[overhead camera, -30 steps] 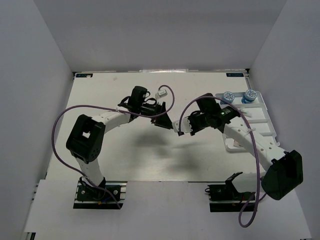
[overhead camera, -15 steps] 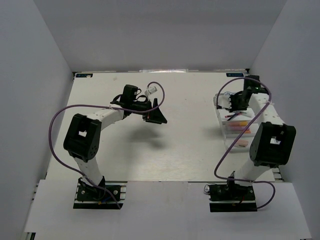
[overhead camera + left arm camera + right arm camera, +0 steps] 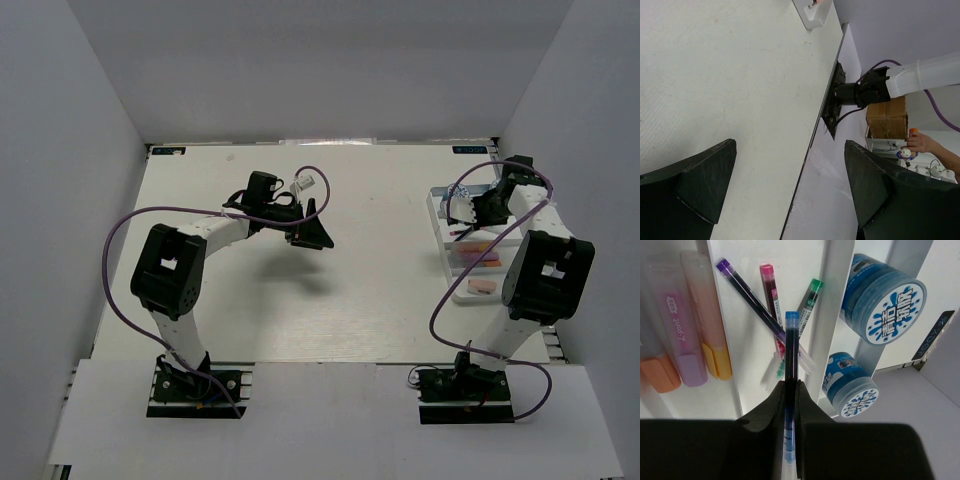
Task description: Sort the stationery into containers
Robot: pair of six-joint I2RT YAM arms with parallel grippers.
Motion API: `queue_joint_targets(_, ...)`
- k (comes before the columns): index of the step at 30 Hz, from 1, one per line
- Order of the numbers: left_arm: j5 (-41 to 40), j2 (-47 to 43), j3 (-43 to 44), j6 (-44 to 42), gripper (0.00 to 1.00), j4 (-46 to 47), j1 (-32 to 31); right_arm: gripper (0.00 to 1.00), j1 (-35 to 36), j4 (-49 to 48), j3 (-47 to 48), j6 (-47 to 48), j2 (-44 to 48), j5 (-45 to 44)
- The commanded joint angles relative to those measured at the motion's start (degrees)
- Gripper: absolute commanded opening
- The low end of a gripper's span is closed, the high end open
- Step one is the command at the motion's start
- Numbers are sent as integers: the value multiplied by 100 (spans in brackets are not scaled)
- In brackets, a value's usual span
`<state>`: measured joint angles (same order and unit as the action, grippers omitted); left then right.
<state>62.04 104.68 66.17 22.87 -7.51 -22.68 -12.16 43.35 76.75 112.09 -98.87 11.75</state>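
Note:
My right gripper (image 3: 790, 382) is shut on a thin blue-capped pen (image 3: 791, 340) and holds it above a compartment of the white tray (image 3: 827, 315). A purple pen (image 3: 747, 292), a pink pen (image 3: 771, 295) and a green pen (image 3: 810, 300) lie in that compartment. The compartment beside it holds orange (image 3: 657, 375), purple (image 3: 682, 340) and yellow-orange (image 3: 710, 330) highlighters. In the top view the right gripper (image 3: 472, 210) is over the tray's (image 3: 441, 232) far end, and a pink eraser (image 3: 483, 287) lies at its near end. My left gripper (image 3: 312, 236) hangs open and empty over the table's middle, and the left wrist view (image 3: 790, 144) shows its jaws wide apart.
Two blue round jars (image 3: 885, 300) (image 3: 847, 385) sit in the tray's far compartment. White walls close in the table on three sides. The left wrist view shows the table's near edge (image 3: 825, 100), with the right arm's base (image 3: 860, 92) beyond it.
My right arm has swung from the table's middle, beside the left gripper, to the tray's far end, with the pen in its gripper. My left gripper has drawn back slightly to the left.

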Motion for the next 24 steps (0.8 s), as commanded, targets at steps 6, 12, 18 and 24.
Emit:
queue_joint_targets(6, -17, -53, 142, -169, 98, -49, -17, 0, 3, -187, 51, 146, -220, 144)
queue_joint_targets(12, -17, -1, 168, -160, 98, -49, -17, 2, 39, -301, -99, 146, -273, 82)
queue_joint_targets(18, 27, 61, 212, -152, 98, -31, -17, 16, 100, -556, -222, 94, -335, -6)
queue_joint_targets(24, -244, 0, 229, -222, 98, -128, -17, 42, 135, -477, -195, 41, -282, 56)
